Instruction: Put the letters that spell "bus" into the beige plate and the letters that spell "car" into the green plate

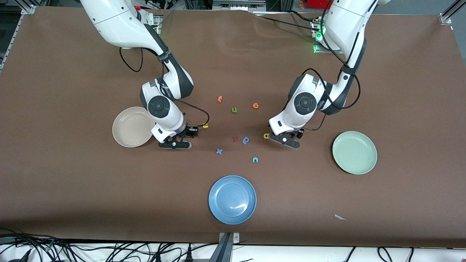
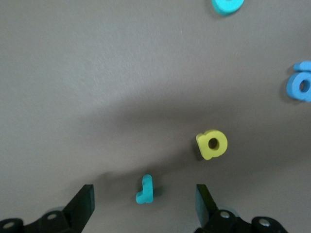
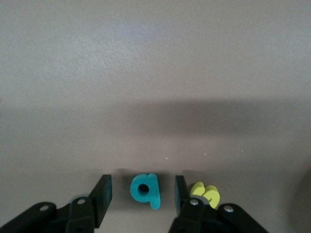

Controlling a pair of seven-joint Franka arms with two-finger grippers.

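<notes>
My right gripper (image 1: 174, 144) is low over the table beside the beige plate (image 1: 127, 127). Seen from the right wrist, it (image 3: 142, 188) stands open around the teal q (image 3: 145, 190), with a gap on each side. The yellow s (image 3: 205, 193) lies just outside one finger. My left gripper (image 1: 287, 141) is low too, open wide in the left wrist view (image 2: 145, 196) around the light teal r (image 2: 145, 190). The yellow a (image 2: 212, 144) (image 1: 266, 136) lies beside it. The teal c (image 1: 255, 159) lies nearer the camera. The green plate (image 1: 355, 153) is toward the left arm's end.
A blue plate (image 1: 232, 199) sits near the front edge. Loose letters lie mid-table: an olive u (image 1: 234, 110), an orange e (image 1: 255, 105), another orange letter (image 1: 220, 98), a blue x (image 1: 219, 151), a red letter (image 1: 235, 138), a blue letter (image 1: 246, 140). A yellow letter (image 1: 205, 126) lies by the right wrist.
</notes>
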